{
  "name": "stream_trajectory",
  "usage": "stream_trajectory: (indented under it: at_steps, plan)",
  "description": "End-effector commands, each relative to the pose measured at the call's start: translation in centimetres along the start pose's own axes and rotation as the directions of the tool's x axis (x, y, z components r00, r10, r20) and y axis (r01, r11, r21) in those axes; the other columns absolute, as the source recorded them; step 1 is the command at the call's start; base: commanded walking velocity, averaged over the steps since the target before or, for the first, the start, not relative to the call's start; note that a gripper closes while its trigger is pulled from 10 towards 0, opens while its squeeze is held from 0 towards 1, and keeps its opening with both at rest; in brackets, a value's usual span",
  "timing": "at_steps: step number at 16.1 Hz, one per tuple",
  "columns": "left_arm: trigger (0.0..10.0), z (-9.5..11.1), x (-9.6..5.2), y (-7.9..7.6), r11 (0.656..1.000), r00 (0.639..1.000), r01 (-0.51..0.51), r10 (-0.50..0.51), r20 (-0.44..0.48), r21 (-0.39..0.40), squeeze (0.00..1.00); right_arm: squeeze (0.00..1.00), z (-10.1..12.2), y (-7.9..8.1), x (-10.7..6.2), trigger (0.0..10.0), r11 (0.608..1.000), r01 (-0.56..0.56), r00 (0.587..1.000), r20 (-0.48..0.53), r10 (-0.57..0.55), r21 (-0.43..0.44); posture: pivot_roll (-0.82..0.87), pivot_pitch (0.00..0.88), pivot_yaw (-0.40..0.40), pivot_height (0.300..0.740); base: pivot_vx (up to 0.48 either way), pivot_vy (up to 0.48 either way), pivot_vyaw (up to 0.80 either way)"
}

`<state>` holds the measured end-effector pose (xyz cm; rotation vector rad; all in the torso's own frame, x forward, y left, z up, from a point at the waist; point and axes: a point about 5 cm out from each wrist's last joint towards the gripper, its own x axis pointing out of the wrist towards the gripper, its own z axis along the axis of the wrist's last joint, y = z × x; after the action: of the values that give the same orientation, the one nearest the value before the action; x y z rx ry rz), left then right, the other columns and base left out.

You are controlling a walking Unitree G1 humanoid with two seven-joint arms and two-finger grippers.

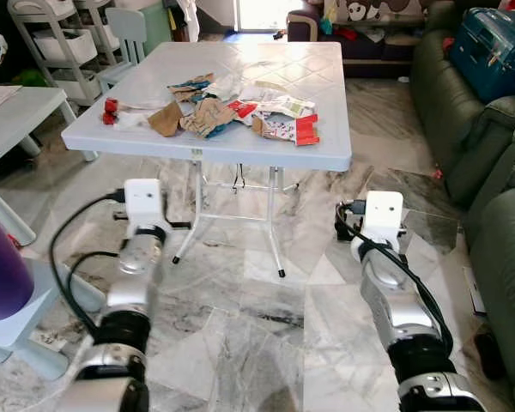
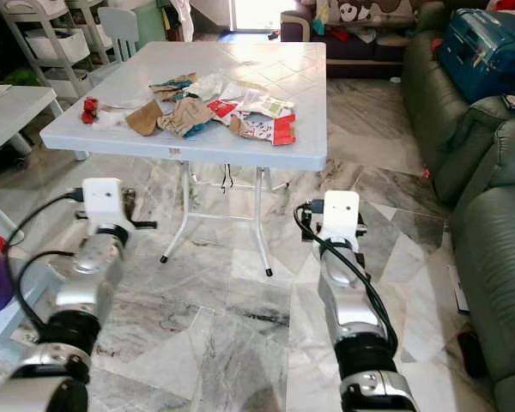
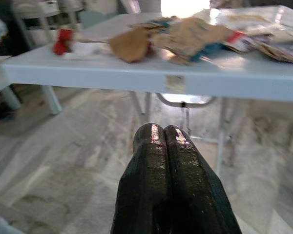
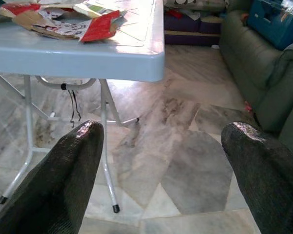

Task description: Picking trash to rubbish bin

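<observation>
Left eye view: crumpled paper trash litters table.

Daylight enters from a bright, overexposed doorway at the far end of the room, well beyond both grippers. It throws pale glare on the light blue plastic folding table and sheen on the grey marble floor tiles. The closed black fingers of the left gripper carry specular highlights and appear soft; the table ahead is blurred. The head views are sharp, with mild edge distortion.
</observation>
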<state>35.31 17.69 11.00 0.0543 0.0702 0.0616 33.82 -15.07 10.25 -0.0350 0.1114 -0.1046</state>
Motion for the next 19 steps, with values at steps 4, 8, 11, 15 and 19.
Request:
stream_trajectory:
  at_steps: [4, 8, 11, 15, 19]
  plan:
    - [10.0, -0.1, -0.7, -1.8, 0.998, 0.998, 0.063, -0.063, 0.021, 0.011, 0.0, 0.0, -1.3, -2.2, -0.4, 10.0, 0.998, 0.057, 0.998, -0.011, -0.057, -0.035, 0.01, 0.0, -0.01, 0.74, 0.0, 0.0, 0.0]
    - [10.0, 0.3, -0.7, -1.7, 0.996, 0.995, 0.086, -0.087, 0.04, 0.023, 0.0, 0.0, -2.8, -3.2, -0.4, 10.0, 0.994, 0.103, 0.993, -0.054, -0.104, -0.028, 0.05, 0.0, -0.017, 0.74, 0.0, 0.0, 0.0]
    - [10.0, -0.3, -0.7, -2.2, 0.997, 0.997, 0.074, -0.073, 0.011, -0.013, 0.0, 0.0, -2.4, -2.1, 0.0, 10.0, 0.996, 0.086, 0.996, -0.035, -0.087, -0.026, 0.03, 0.0, 0.01, 0.74, 0.0, 0.0, 0.0]
    - [10.0, -0.5, -1.0, -3.3, 0.996, 0.996, 0.092, -0.092, 0.006, -0.015, 0.0, 0.0, -1.3, -1.2, 0.2, 10.0, 0.998, 0.046, 0.999, 0.018, -0.045, -0.032, -0.01, 0.0, 0.015, 0.74, 0.0, 0.0, 0.0]
    - [10.0, 0.7, -0.9, -1.9, 0.999, 0.996, 0.041, -0.043, 0.077, 0.026, 0.0, 0.0, -0.8, -0.8, -0.1, 10.0, 1.0, 0.016, 0.999, 0.043, -0.016, 0.002, -0.02, 0.0, 0.0, 0.74, 0.0, 0.0, 0.0]
